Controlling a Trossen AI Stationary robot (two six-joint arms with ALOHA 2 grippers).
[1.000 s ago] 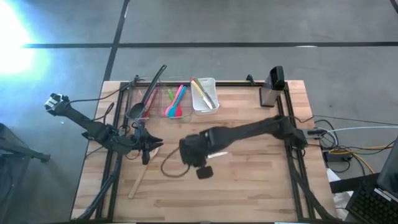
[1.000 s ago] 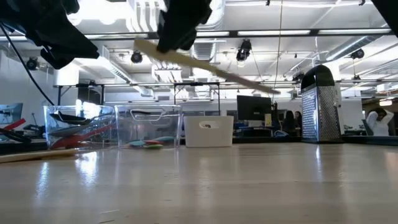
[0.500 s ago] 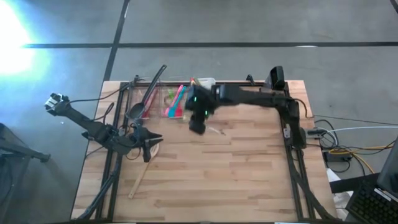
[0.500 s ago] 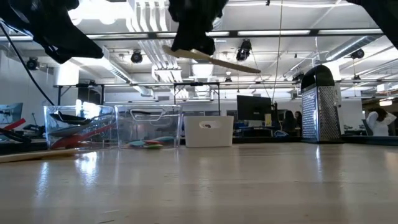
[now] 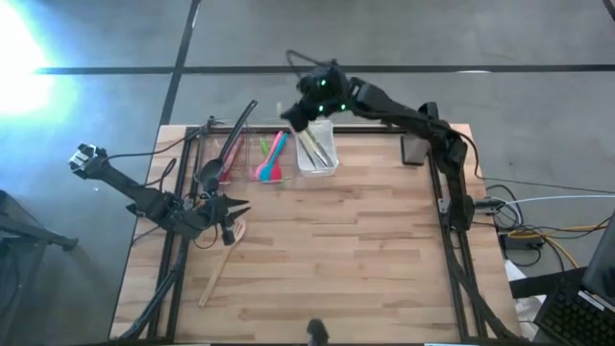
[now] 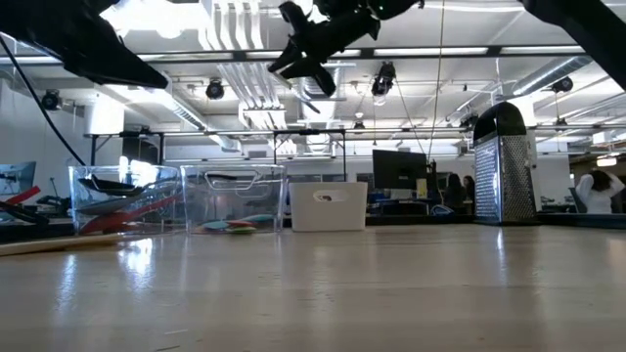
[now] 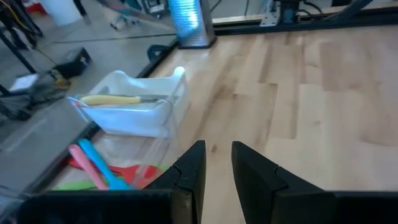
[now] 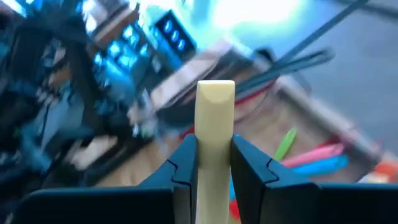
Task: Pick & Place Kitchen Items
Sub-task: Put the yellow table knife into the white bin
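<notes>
Wooden table filling the centre of the high view, framed by black rails. Right arm stretched from the right edge up to the top centre of that view, its right gripper raised over the far table edge, just above the white bin; jaws clamped on the pale yellow handle of a knife, seen upright between the fingers in the right wrist view. Left arm lying at the left middle of the high view, left gripper raised well above the table, jaws slightly apart with nothing between them, gap plain in the left wrist view. Metal grater standing at the right of the low view, near the table's far right corner. Two clear bins along the top edge of the table: left clear bin holding dark and red long-handled utensils, one dark handle jutting out past the rim; middle clear bin holding pink, blue and green utensils. White bin holding pale yellow utensils. Wooden spatula lying flat on the table at lower left, just below the left gripper.
</notes>
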